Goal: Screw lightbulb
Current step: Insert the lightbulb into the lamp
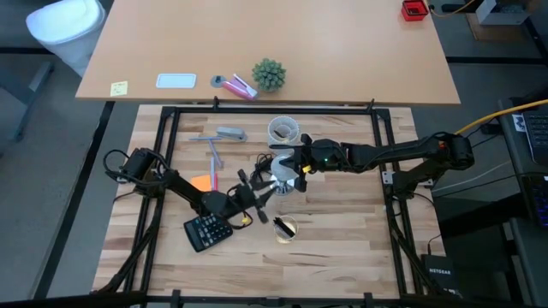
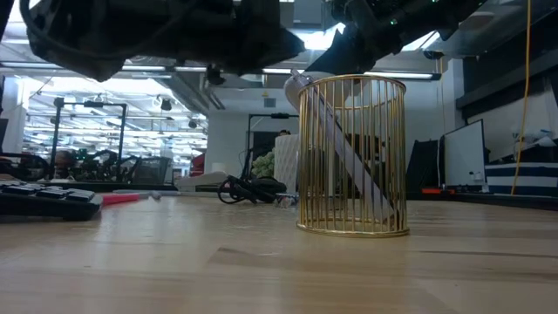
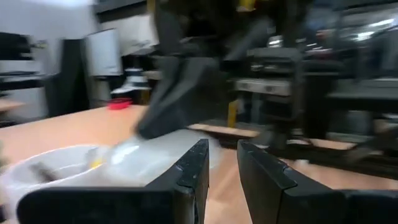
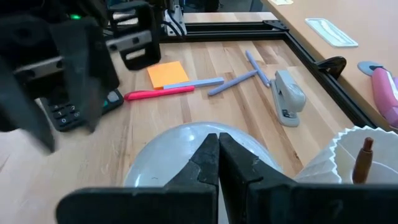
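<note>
A round, pale silver socket lies at mid-table between my two grippers. In the right wrist view it is a smooth grey dome. My right gripper reaches in from the table's right. Its fingers are shut right over the dome's far part. My left gripper comes in level from the near left, just short of the socket. Its fingers stand a narrow gap apart with nothing between them. The lightbulb is hidden among the grippers and the socket. My right gripper lies slanting down from the table's right with its shut fingertips over the socket's dome. The fingers themselves cover the place where they would meet, so I cannot tell whether they touch it.
A pale fluted cup stands just beyond the socket. A gold wire basket stands near it, toward the front edge. A black calculator, an orange note, pens and a stapler lie to the left.
</note>
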